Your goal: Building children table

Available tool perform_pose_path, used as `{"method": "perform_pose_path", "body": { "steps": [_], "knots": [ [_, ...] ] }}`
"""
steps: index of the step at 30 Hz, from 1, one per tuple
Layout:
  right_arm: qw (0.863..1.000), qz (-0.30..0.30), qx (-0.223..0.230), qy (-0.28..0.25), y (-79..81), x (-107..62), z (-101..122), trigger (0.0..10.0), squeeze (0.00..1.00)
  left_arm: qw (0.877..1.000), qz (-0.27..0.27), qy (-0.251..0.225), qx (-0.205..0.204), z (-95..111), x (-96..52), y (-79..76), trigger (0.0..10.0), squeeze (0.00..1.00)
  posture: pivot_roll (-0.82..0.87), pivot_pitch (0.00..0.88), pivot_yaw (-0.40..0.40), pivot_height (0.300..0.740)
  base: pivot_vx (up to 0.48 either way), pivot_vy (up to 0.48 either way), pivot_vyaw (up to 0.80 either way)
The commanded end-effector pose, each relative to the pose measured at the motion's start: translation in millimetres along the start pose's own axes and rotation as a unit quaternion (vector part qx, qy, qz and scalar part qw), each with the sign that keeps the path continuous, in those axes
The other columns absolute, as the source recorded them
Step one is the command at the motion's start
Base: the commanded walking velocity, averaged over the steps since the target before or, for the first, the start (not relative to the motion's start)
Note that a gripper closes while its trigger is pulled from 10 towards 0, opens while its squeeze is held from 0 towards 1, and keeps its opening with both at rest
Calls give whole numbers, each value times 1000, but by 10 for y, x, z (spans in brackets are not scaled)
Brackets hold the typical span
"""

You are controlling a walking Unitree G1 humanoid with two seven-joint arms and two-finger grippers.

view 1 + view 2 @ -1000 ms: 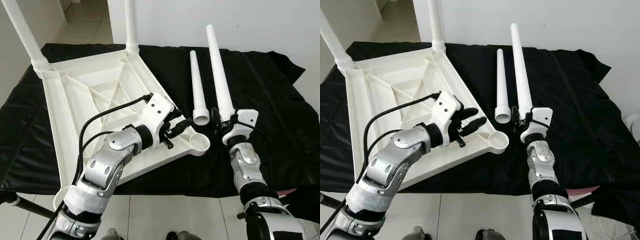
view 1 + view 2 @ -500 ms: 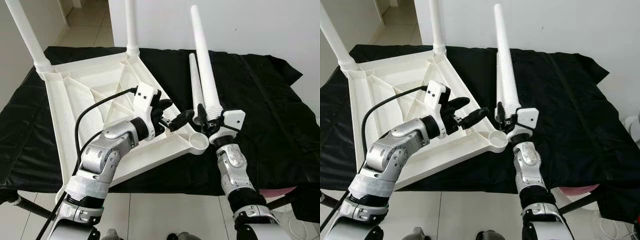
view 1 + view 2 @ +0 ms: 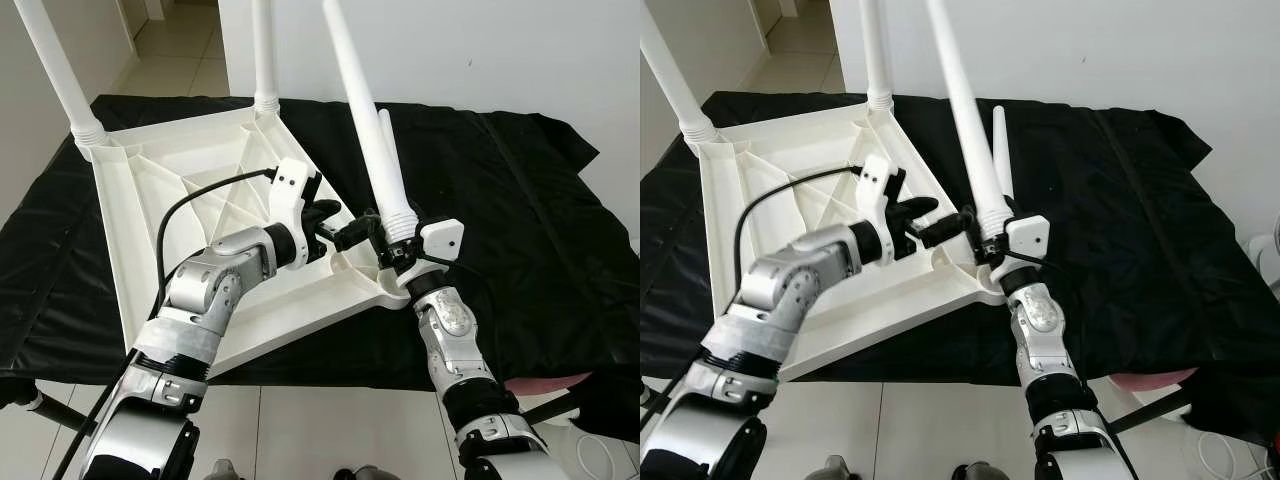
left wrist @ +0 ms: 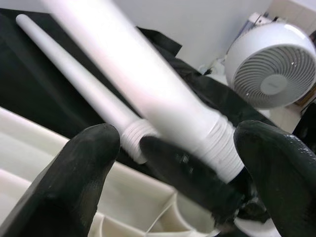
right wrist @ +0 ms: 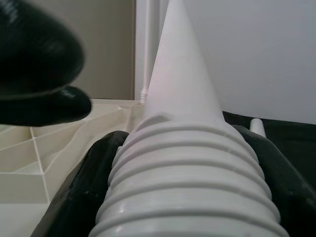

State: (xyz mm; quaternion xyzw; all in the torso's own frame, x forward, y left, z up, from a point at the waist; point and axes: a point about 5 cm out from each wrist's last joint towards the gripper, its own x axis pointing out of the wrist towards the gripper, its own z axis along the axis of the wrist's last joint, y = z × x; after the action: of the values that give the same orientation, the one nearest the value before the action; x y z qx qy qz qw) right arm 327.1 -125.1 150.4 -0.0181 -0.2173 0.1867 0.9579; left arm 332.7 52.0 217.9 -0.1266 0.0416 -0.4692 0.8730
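White tapered plastic table leg (image 3: 365, 125), stiff and light, stands over the upturned white tabletop's (image 3: 180, 190) near corner socket, right pincer (image 3: 392, 252) pinching its ribbed base; left pincer (image 3: 345, 232) spread alongside.

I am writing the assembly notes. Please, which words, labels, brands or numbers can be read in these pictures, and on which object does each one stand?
No readable text: none on the upturned white table top, the white leg in the right gripper, the spare leg on the black cloth, or the white fan.
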Motion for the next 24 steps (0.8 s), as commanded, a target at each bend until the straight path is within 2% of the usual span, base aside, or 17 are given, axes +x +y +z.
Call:
{"method": "perform_pose_path", "body": {
  "steps": [1,5,7,9,13,16,18,22,24],
  "knots": [
    [999,24,-10,-25,70,55,91,10000,0,992,-120,-6,-28,80,11,-75,10000,0,19,0,-36,740,0,0,0],
    [999,36,-16,-30,105,76,115,10000,0,993,-106,-14,-46,145,41,-14,10000,0,17,0,-33,740,0,0,0],
    [998,50,-24,-36,149,108,142,10000,0,991,-94,-37,-89,268,68,62,10000,0,18,0,-31,740,0,0,0],
    [996,68,-37,-43,210,126,161,10000,0,990,-84,-50,-106,357,99,110,10000,0,21,0,-32,740,0,0,0],
    [995,79,-43,-47,242,129,173,10000,0,989,-77,-50,-114,391,119,135,10000,0,23,0,-32,740,0,0,0],
    [993,88,-49,-55,306,125,204,10000,0,990,-54,-55,-119,421,131,215,10000,0,18,0,-29,740,0,0,0],
    [991,96,-62,-62,355,106,222,10000,0,987,-32,-58,-143,445,142,290,10000,0,17,0,-28,740,0,0,0],
    [991,97,-65,-62,378,79,220,10000,0,987,-19,-60,-148,474,152,341,10000,0,14,0,-25,740,0,0,0],
    [989,102,-81,-64,396,41,219,10000,0,985,-3,-63,-160,531,152,412,10000,0,11,0,-21,740,0,0,0]
  ]
}}
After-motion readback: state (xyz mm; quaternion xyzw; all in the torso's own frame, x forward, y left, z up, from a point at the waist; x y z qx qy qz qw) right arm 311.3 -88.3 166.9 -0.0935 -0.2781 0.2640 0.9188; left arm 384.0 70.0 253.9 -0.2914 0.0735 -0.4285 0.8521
